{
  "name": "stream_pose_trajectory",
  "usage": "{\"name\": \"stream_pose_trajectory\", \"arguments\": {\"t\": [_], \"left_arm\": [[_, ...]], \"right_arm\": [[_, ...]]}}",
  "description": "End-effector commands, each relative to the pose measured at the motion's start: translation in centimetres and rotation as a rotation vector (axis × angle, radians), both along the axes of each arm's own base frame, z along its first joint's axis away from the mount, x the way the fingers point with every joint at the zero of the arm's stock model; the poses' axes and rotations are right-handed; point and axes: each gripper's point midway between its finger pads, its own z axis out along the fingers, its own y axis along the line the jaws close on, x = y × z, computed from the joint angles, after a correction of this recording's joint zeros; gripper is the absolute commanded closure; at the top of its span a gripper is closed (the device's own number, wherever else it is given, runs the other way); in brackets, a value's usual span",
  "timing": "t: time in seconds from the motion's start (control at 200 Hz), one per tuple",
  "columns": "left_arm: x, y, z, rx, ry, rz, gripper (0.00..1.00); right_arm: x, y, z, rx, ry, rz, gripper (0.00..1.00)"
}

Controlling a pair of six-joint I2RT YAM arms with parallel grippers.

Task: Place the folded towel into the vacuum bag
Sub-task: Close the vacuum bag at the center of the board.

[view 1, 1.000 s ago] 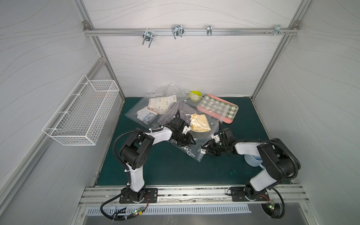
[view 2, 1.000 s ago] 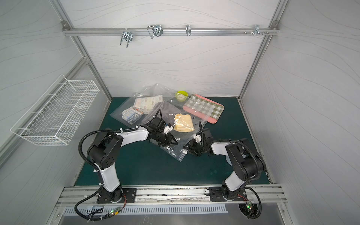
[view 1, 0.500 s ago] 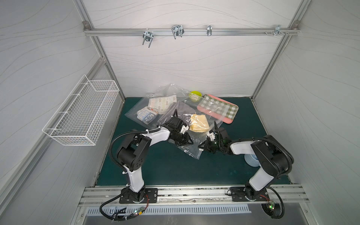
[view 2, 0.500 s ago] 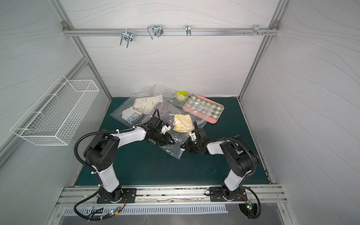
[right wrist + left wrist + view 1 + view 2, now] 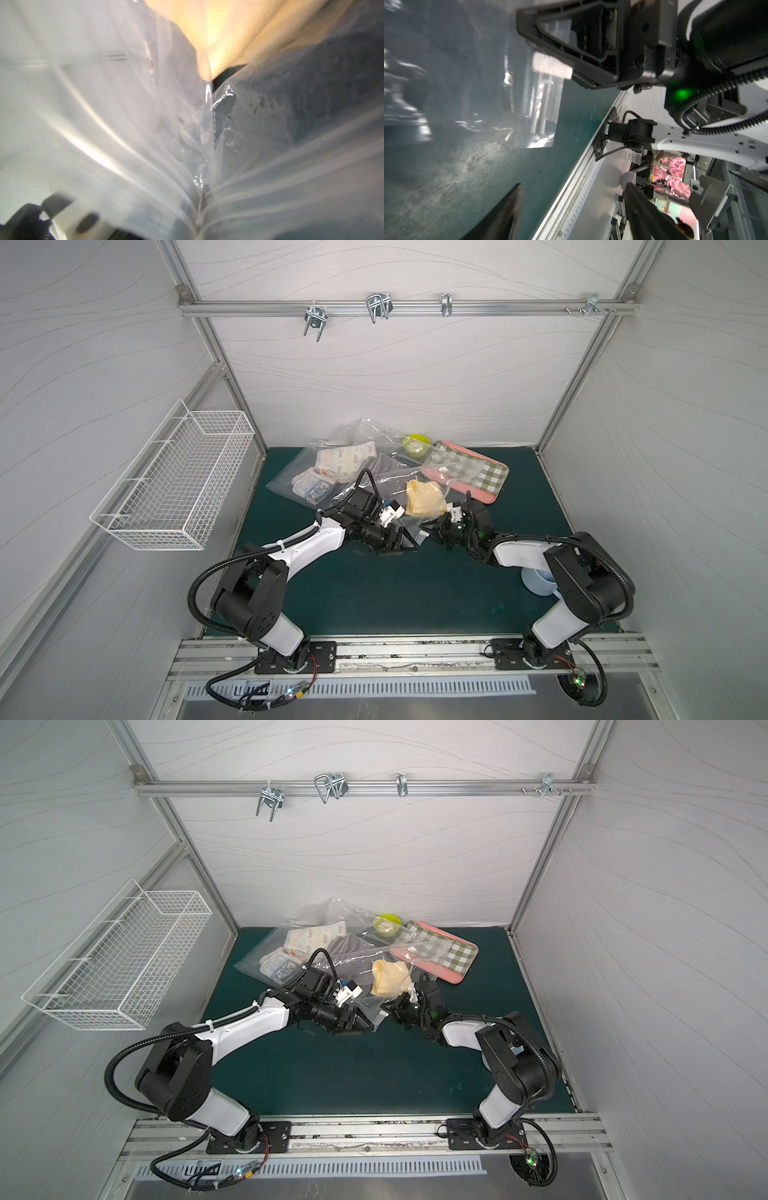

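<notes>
The vacuum bag (image 5: 398, 486) lies crumpled on the green mat, clear and shiny. The folded towel (image 5: 424, 497), pale yellow, sits under its plastic; in the right wrist view the towel (image 5: 224, 31) glows through the film. My right gripper (image 5: 429, 529) is shut on the bag's zip-strip edge (image 5: 204, 193), with plastic folding round both jaws. The bag's white slider clip (image 5: 552, 67) sits beside that gripper. My left gripper (image 5: 573, 185) stands open just in front of the bag's corner (image 5: 538, 116), with nothing between its fingers (image 5: 510, 209).
A second clear bag of patterned cloths (image 5: 332, 470) lies at the back left. A green bowl (image 5: 415, 444) and a pink checked tray (image 5: 482, 479) stand at the back right. A pale blue bowl (image 5: 536, 583) sits under the right arm. A wire basket (image 5: 174, 477) hangs on the left wall.
My right gripper moved toward the back, carrying the bag's edge with it. My left gripper opened, let go of the plastic and shifted slightly toward the front.
</notes>
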Motion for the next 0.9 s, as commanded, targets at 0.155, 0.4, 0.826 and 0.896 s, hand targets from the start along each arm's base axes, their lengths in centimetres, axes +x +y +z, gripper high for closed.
{"name": "stream_pose_trajectory", "arguments": {"t": [0.155,0.4,0.826,0.896], "left_arm": [[1.8,-3.2,2.1,-0.131,-0.048,-0.02,0.06],[7.7,-3.1,4.5,-0.26,-0.144,0.227,0.04],[8.9,-1.8,4.4,-0.313,-0.111,0.331,0.64],[8.6,-1.4,4.5,-0.31,-0.117,0.331,0.71]], "right_arm": [[1.4,0.9,7.2,0.235,-0.138,-0.104,1.0],[-1.1,2.4,6.5,0.228,-0.14,-0.043,1.0],[-1.9,1.9,6.7,0.146,-0.181,-0.045,1.0],[-1.9,1.8,6.5,0.136,-0.18,-0.049,1.0]]}}
